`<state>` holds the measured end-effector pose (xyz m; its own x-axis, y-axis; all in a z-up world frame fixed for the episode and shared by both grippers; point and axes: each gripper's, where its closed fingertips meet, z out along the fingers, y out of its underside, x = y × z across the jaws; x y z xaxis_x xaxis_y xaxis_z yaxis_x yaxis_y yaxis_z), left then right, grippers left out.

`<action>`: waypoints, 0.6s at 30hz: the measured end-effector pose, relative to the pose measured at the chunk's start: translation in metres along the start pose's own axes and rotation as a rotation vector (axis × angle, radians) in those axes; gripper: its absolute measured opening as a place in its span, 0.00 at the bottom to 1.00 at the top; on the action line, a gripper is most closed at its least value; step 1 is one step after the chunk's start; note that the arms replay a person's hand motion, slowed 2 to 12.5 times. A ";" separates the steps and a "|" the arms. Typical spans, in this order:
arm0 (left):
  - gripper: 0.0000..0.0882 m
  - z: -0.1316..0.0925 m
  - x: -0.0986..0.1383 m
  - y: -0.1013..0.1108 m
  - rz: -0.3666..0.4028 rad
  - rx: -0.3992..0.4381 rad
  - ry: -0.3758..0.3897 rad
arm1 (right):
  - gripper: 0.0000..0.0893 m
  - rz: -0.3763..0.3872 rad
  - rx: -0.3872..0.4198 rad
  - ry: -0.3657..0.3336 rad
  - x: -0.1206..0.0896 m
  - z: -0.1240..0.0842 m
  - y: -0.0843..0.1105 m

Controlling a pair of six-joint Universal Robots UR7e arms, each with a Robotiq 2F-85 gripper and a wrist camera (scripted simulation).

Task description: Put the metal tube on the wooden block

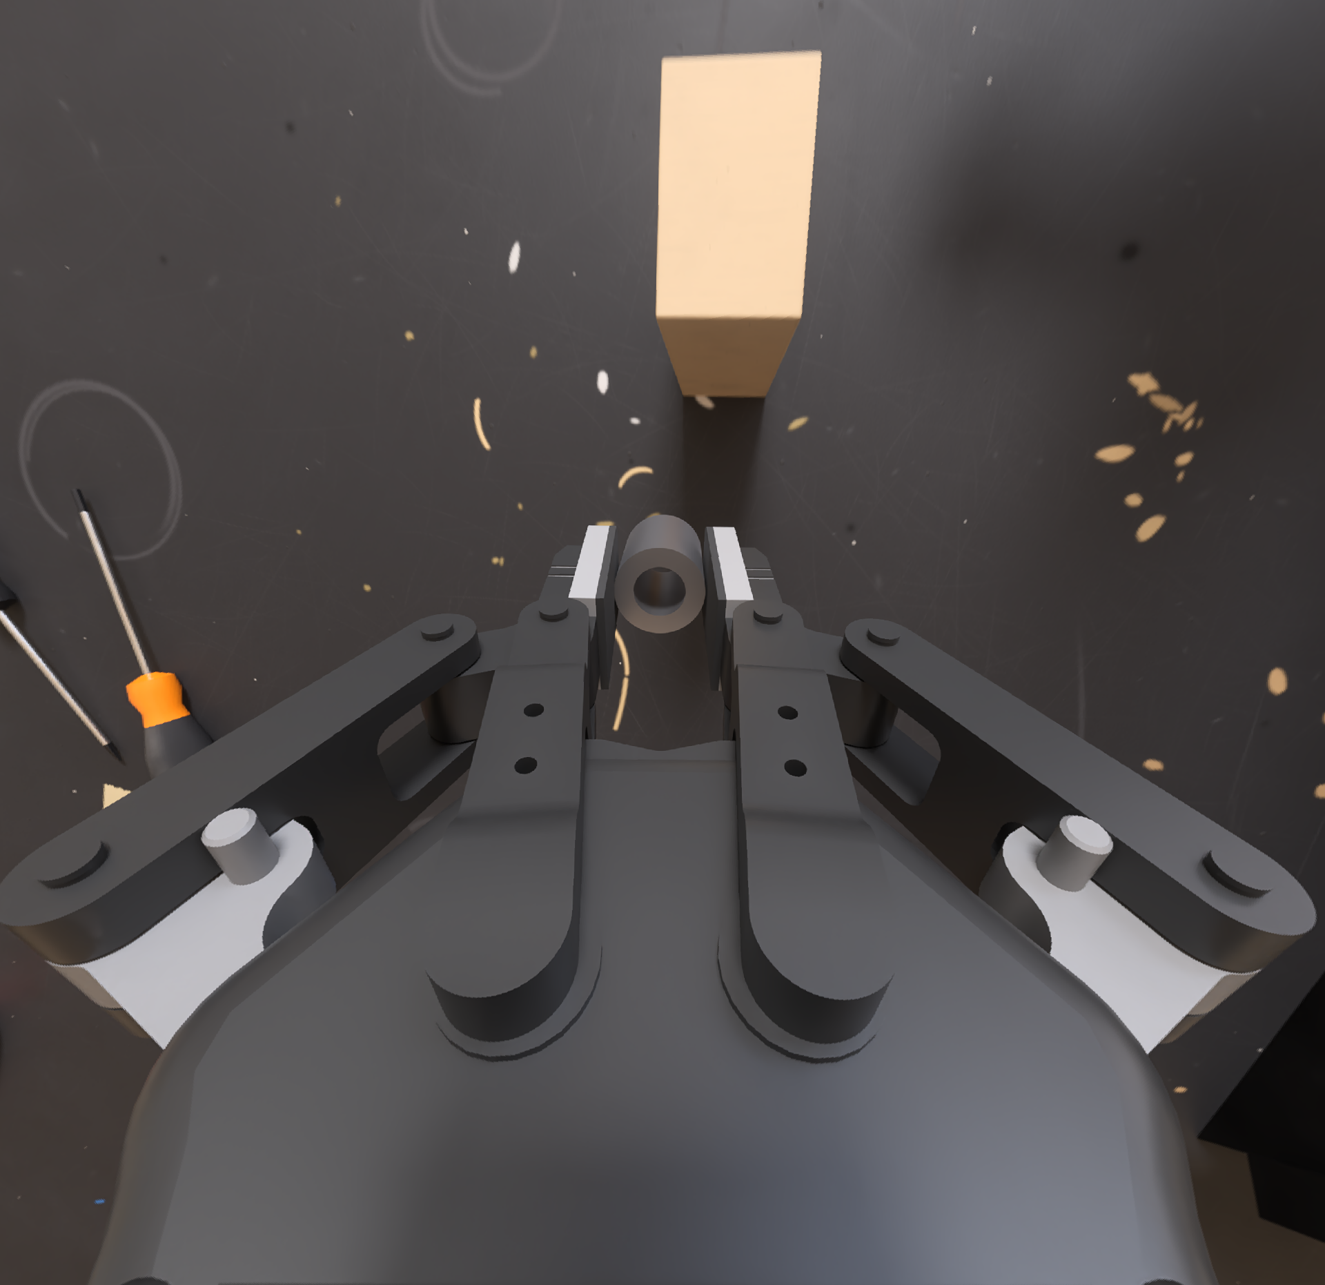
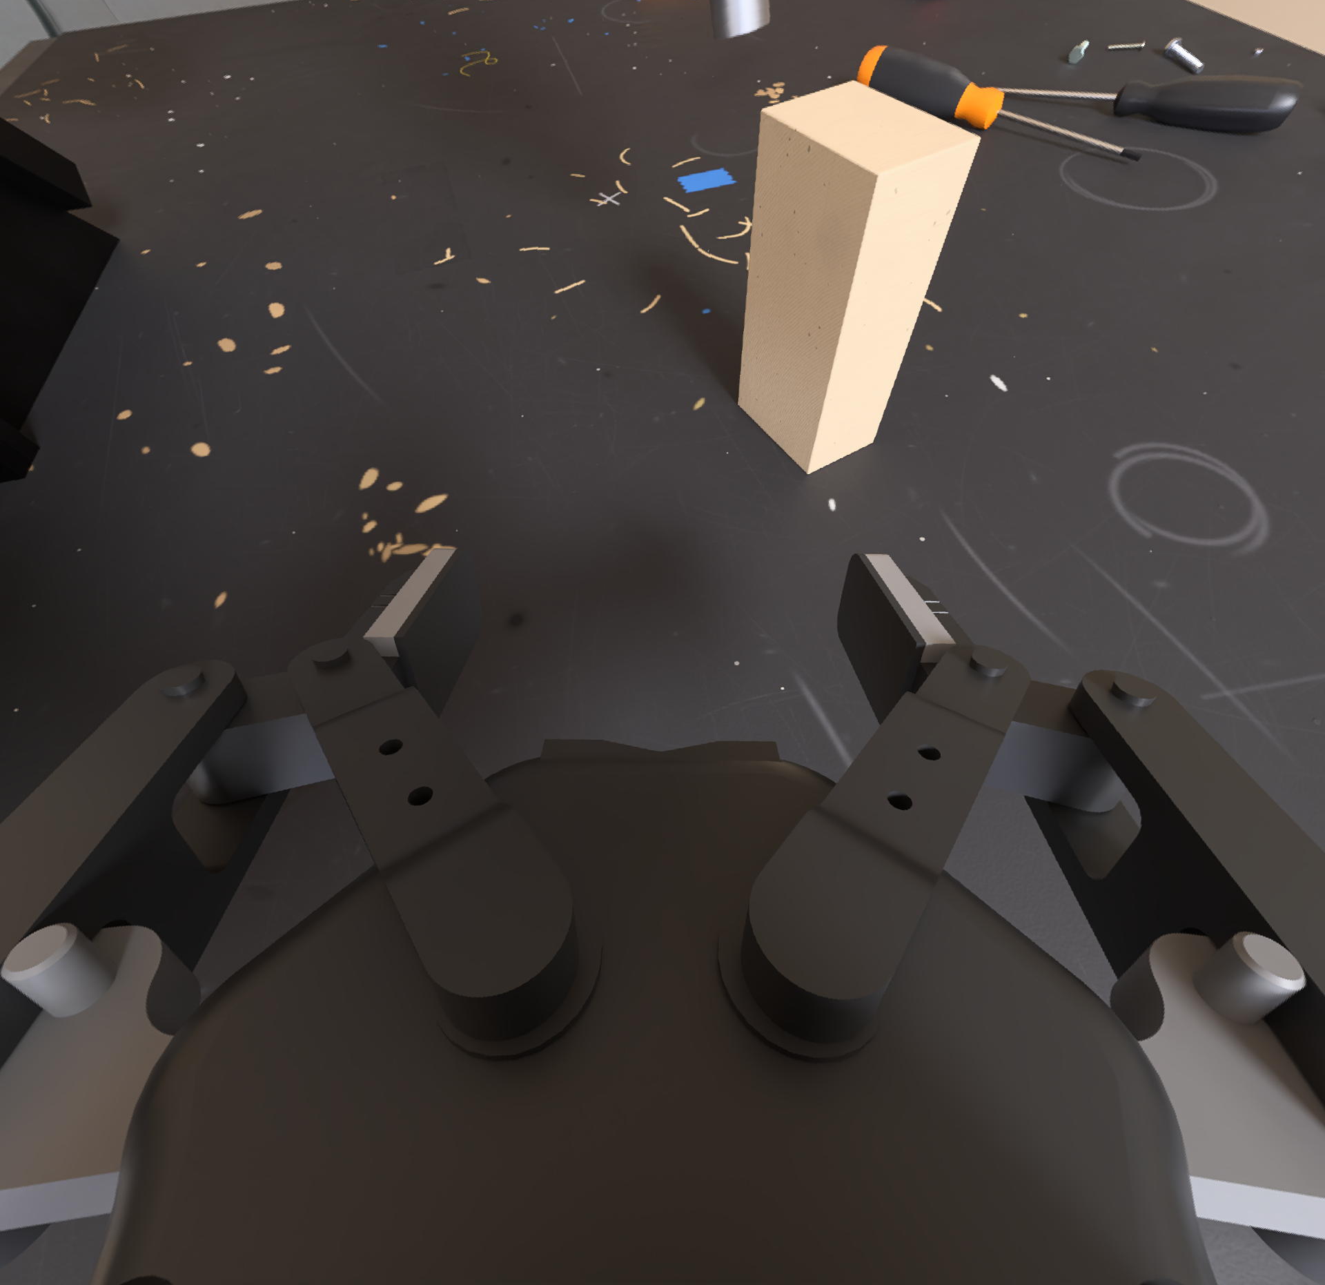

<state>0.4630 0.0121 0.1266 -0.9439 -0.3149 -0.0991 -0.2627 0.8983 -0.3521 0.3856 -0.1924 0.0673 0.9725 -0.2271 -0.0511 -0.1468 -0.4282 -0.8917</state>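
Left claw (image 1: 660, 569) clamps metal tube (image 1: 658, 582), bore axis pointing ahead; wooden block (image 1: 737, 189) straight ahead; right claw (image 2: 654, 605) wide, empty.

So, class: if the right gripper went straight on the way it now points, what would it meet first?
Probably the dark scratched tabletop: the open right gripper points at bare surface left of the pale upright wooden block. Depth is unclear.

A workshop, clearly: a scuffed dark workbench (image 2: 502, 404) littered with wood shavings (image 2: 401, 519) and ring marks, screwdrivers (image 2: 932, 85) lying loose at the far side, stray bolts (image 2: 1183, 54) beside them, and a scrap of blue tape (image 2: 706, 179) stuck down.
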 end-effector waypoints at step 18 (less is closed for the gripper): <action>0.24 -0.017 0.004 -0.058 -0.083 0.036 -0.012 | 0.96 0.000 0.000 0.000 0.000 -0.001 0.000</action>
<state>0.4712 -0.0354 0.1626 -0.9166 -0.3919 -0.0794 -0.3326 0.8575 -0.3924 0.3853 -0.1935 0.0682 0.9725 -0.2272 -0.0506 -0.1464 -0.4282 -0.8918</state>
